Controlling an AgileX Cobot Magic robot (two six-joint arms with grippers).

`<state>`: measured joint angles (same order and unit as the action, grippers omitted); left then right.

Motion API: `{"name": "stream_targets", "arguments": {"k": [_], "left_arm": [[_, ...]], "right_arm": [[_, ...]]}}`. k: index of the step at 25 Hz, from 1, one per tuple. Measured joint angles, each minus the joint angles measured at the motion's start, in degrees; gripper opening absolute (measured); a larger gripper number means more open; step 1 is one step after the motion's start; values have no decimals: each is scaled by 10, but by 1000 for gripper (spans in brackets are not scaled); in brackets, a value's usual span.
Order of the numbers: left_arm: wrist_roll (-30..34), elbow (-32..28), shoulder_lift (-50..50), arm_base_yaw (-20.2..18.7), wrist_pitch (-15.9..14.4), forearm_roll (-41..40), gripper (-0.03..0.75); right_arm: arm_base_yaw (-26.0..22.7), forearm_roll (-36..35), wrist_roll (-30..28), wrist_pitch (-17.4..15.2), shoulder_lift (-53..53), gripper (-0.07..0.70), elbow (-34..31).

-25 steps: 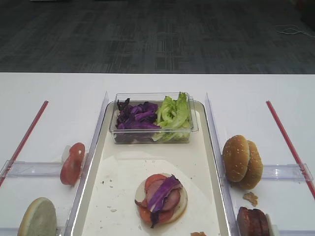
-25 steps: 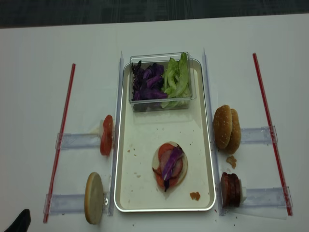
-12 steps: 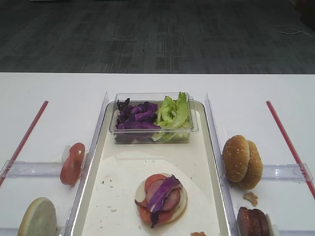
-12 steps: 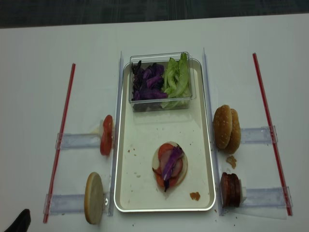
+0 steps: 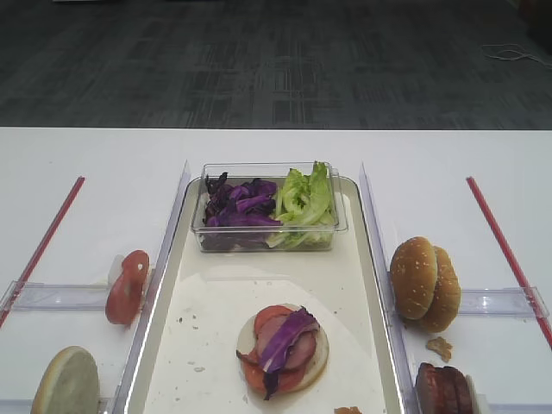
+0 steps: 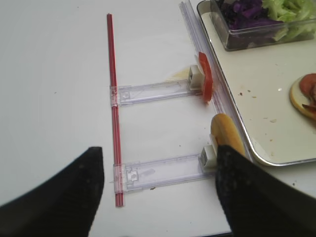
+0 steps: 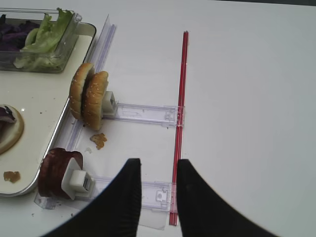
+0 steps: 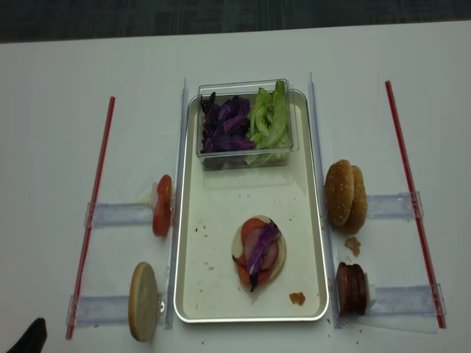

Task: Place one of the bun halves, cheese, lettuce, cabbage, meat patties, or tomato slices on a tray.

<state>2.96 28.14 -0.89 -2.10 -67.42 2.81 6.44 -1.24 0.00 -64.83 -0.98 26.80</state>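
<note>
The cream tray (image 5: 172, 285) (image 8: 190, 220) holds a stack (image 5: 285, 345) of a bun half, tomato, meat and purple cabbage. Two bun halves (image 5: 424, 283) (image 7: 89, 101) stand on edge to its right, with meat patties (image 8: 352, 288) (image 7: 55, 173) nearer. On its left stand tomato slices (image 5: 127, 286) (image 6: 205, 77) and one bun half (image 8: 143, 301) (image 6: 226, 136). Lettuce (image 5: 304, 200) and cabbage (image 5: 241, 207) fill a clear tub. Cheese is out of view. My left gripper (image 6: 160, 160) hovers open and empty, left of that bun half. My right gripper (image 7: 159, 165) is slightly open and empty, right of the patties.
Clear plastic rails (image 6: 153, 92) (image 7: 143, 113) hold the food beside the tray. Red strips (image 8: 92, 213) (image 8: 408, 191) lie on the white table at the far left and right. Crumbs (image 7: 98, 140) lie by the right buns.
</note>
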Motion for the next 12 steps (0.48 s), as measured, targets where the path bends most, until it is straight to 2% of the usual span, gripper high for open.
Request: {"name": "stream_targets", "arguments": {"k": [12], "left_arm": [[0,0,0,0,0,0,450]], "right_arm": [[0,0,0,0,0,216,0]]}}
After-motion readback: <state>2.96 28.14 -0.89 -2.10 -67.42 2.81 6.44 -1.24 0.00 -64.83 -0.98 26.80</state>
